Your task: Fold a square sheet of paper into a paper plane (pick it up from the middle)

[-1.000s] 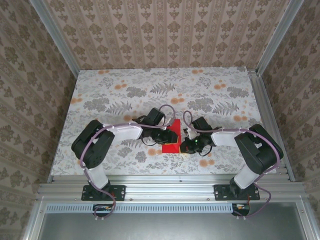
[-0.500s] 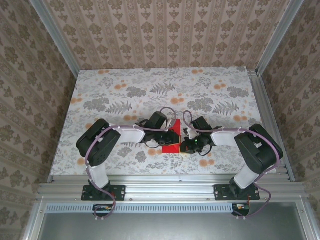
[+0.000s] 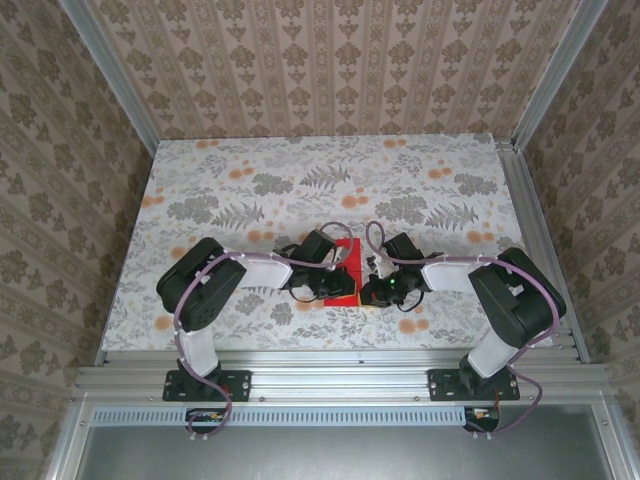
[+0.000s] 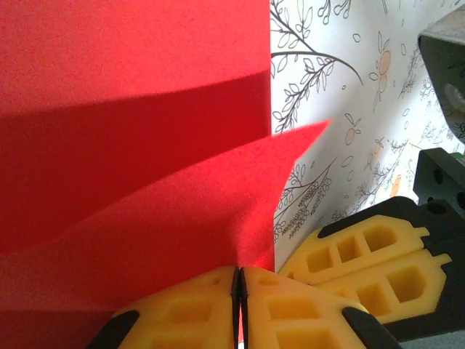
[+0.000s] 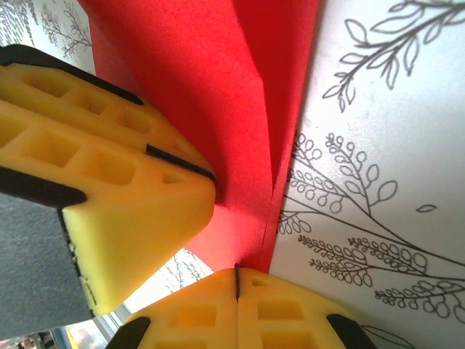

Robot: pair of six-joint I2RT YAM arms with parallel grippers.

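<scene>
Thin, bright red sheet of paper (image 3: 347,250), creased, with a pointed flap lifted off the lower layer, sits at mid-width of the floral-patterned desk (image 3: 250,180), toward the desk's near edge. Left gripper (image 4: 238,275): yellow fingers pressed together, clamped on the sheet from the desk's left side. Right gripper (image 5: 236,270): fingers likewise pressed together, pinching the sheet's edge from the desk's right side. The grippers are just beside each other, with the paper between them.
</scene>
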